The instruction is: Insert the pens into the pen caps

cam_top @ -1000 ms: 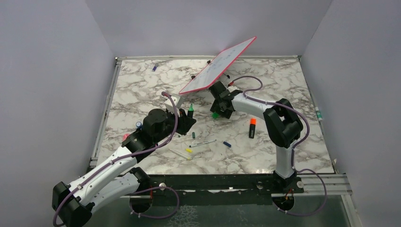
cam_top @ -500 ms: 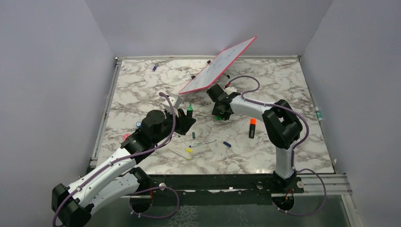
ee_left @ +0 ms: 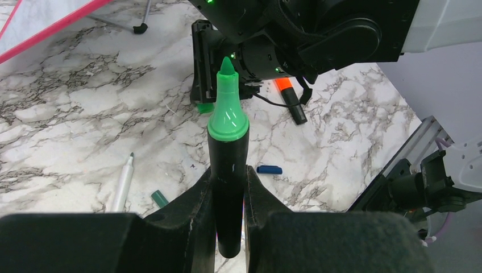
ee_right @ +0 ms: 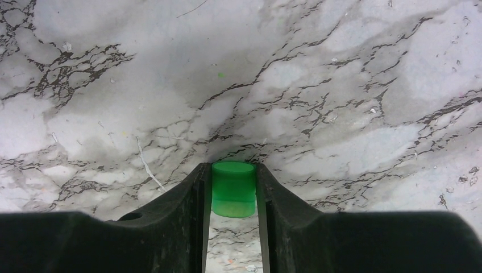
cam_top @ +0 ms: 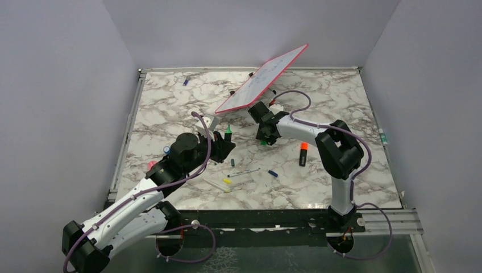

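Observation:
My left gripper [cam_top: 223, 145] is shut on a black-barrelled highlighter [ee_left: 228, 142], whose bare green tip [cam_top: 228, 131] points up. My left fingertips [ee_left: 228, 176] clamp the barrel low down. My right gripper [cam_top: 262, 138] is shut on a short bright green pen cap [ee_right: 233, 189], held between its fingertips close over the marble. The cap also shows in the left wrist view [ee_left: 204, 107], just left of the highlighter's green neck. A wide gap separates tip and cap.
An orange-ended black highlighter [cam_top: 303, 153] lies right of centre. A thin white pen [cam_top: 244, 171], a dark blue cap [cam_top: 273, 173], a yellow cap [cam_top: 227, 181] and a dark green cap [ee_left: 160, 198] lie near the front. A tilted red-framed whiteboard [cam_top: 262, 78] stands behind.
The right gripper has shifted slightly with the green cap in it, and its elbow has moved. The left gripper and its highlighter have barely moved.

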Controlling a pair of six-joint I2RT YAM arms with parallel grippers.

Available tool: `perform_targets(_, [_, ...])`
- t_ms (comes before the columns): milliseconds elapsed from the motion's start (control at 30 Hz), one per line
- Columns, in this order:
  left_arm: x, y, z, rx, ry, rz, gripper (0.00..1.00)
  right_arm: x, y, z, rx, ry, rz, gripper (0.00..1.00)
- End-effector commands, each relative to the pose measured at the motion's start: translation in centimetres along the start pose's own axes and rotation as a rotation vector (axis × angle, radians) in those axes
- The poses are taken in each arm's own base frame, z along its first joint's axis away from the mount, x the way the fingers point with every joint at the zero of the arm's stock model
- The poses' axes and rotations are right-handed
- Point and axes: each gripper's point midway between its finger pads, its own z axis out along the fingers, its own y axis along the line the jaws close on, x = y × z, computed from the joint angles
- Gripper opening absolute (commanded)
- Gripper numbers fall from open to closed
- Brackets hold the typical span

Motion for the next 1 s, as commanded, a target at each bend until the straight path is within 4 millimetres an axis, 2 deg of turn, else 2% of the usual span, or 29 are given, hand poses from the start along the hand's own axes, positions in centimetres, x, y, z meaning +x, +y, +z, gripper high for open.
perform_targets(0, [-0.1, -0.7, 0.3, 0.041, -0.005, -0.003, 0.0, 3.2, -2.7, 0.9, 0.092, 0.072, -0.037, 0.35])
perform_targets(133, [0.3, -1.0, 0.6, 0.061, 0.015, -0.006, 0.0, 2.8, -2.7, -0.6, 0.051, 0.045, -0.011, 0.29])
perform_targets(233, [0.5, -1.2, 0.8, 0.074, 0.025, -0.004, 0.0, 2.0, -2.9, -2.4, 0.013, 0.015, 0.012, 0.28])
perform_targets(300, [0.6, -2.1, 0.9, 0.123, 0.037, -0.003, 0.0, 1.5, -3.2, -3.9, -0.016, -0.011, 0.033, 0.28])
perform_targets(400, [0.4, -5.0, 0.5, 0.282, 0.032, 0.005, 0.0, 0.8, -4.1, -6.6, -0.063, -0.052, 0.077, 0.29])
perform_targets(600, [1.4, -7.2, 1.2, 0.379, 0.083, 0.008, 0.0, -0.4, -6.5, -11.6, -0.157, -0.146, 0.146, 0.3])
perform_targets(833, [3.4, -11.1, 3.8, 0.476, 0.147, 0.001, 0.0, -2.7, -8.7, -18.5, -0.3, -0.282, 0.216, 0.31])
perform_targets(967, [3.9, -12.3, 5.6, 0.498, 0.166, 0.006, 0.0, -4.2, -8.7, -22.9, -0.44, -0.352, 0.231, 0.31])
